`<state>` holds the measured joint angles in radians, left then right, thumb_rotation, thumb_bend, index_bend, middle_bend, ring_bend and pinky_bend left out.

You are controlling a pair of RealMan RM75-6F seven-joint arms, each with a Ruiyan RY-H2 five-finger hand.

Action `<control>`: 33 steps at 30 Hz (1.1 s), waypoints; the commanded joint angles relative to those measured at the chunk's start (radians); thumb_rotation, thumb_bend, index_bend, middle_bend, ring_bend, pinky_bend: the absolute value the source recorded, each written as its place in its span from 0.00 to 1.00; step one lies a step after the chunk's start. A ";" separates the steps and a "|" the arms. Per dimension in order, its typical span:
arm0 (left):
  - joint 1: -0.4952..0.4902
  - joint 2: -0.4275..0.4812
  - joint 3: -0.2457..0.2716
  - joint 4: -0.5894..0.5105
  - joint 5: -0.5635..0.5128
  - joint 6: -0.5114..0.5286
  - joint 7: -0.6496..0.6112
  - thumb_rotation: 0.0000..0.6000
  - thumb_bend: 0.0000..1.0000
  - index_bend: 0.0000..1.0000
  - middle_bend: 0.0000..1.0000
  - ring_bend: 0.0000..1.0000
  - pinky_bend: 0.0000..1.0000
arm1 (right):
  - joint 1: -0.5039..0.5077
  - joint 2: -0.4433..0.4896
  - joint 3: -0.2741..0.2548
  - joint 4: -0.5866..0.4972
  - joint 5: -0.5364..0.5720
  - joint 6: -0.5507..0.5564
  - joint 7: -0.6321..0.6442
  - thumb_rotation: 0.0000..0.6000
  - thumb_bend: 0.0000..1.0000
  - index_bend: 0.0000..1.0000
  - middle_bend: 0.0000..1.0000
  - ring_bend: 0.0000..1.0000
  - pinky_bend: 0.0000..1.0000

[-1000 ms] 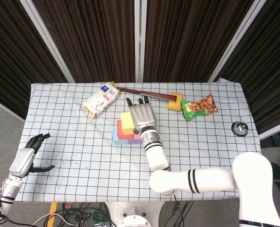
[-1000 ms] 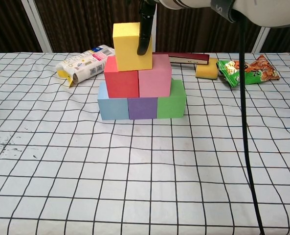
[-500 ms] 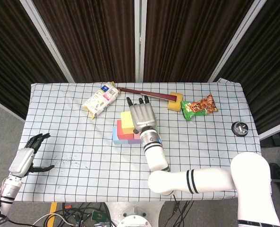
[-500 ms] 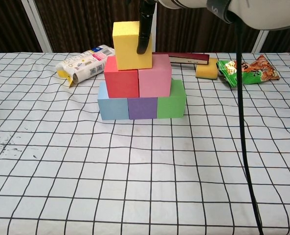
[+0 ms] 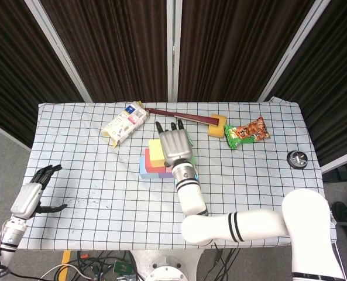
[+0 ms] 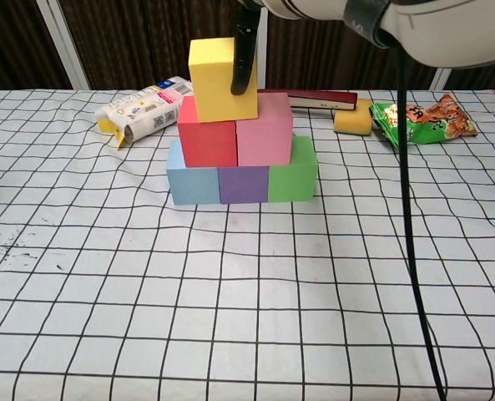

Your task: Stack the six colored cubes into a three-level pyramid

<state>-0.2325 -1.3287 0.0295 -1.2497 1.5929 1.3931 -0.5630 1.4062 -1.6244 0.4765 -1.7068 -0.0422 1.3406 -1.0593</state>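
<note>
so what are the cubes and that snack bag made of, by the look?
Yellow cube and pink cube: probably foam, with matte, unshiny faces and slightly soft edges; painted wood can't be ruled out. Snack bag: thin printed plastic film, crinkled and faintly glossy.

Cube stack (image 6: 240, 142) at upper centre of chest frame, on the surface (image 6: 230, 317): three cubes side by side at bottom, two on those, top cube (image 6: 222, 79) on the pair, shifted left. Right robot hand (image 5: 174, 146) over the stack, one finger (image 6: 244, 58) down the top cube's front. Carton (image 6: 143, 107) left and behind; closed fan, sponge (image 6: 353, 121), snack bag (image 6: 422, 121) behind right. Left robot hand (image 5: 35, 196) at lower left of head frame.
</note>
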 commanded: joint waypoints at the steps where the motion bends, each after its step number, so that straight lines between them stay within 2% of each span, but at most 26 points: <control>1: 0.000 0.000 0.000 0.001 0.000 -0.001 -0.001 1.00 0.00 0.06 0.11 0.02 0.07 | 0.000 -0.003 0.001 0.003 -0.001 0.001 -0.001 1.00 0.09 0.00 0.45 0.11 0.00; 33: 0.000 -0.002 0.001 0.005 -0.002 -0.003 -0.007 1.00 0.00 0.06 0.11 0.02 0.07 | -0.016 -0.024 0.019 0.019 0.001 0.006 -0.020 1.00 0.09 0.00 0.43 0.11 0.00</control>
<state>-0.2321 -1.3306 0.0305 -1.2448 1.5908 1.3899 -0.5697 1.3906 -1.6484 0.4954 -1.6882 -0.0413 1.3463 -1.0798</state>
